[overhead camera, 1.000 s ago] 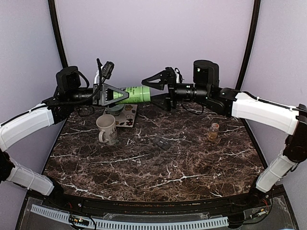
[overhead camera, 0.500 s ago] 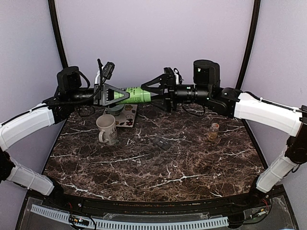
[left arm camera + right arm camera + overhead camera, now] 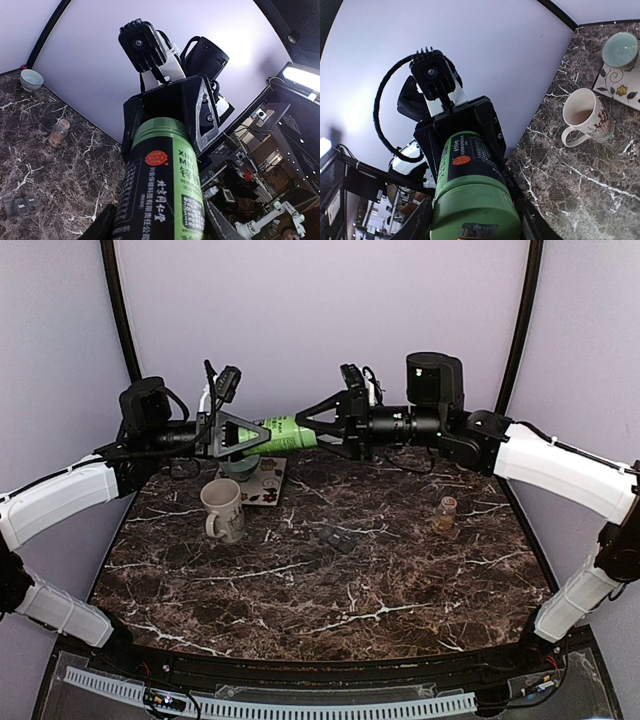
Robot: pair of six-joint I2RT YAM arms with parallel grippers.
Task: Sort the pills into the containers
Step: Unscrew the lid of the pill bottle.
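Note:
A green bottle [image 3: 285,435] with a black label hangs level above the table's back edge, between both arms. My left gripper [image 3: 262,437] is shut on its body [image 3: 160,190]. From the other side my right gripper [image 3: 305,425] has its jaws pressed on either side of the green cap end [image 3: 472,210]. The containers [image 3: 337,537], a low dark grey strip of joined compartments, lie on the marble mid-table, also in the left wrist view [image 3: 20,204]. A small jar [image 3: 445,513] with tan contents stands at the right. Single pills cannot be made out.
A white mug [image 3: 222,508] stands left of centre, with a pale teal bowl [image 3: 238,468] behind it beside a flowered tile [image 3: 267,486]. The purple back wall is close behind the bottle. The dark marble table [image 3: 330,590] stretches toward the arm bases.
My right gripper narrowed its jaws around the bottle's cap end. The left gripper and the bottle stayed where they were.

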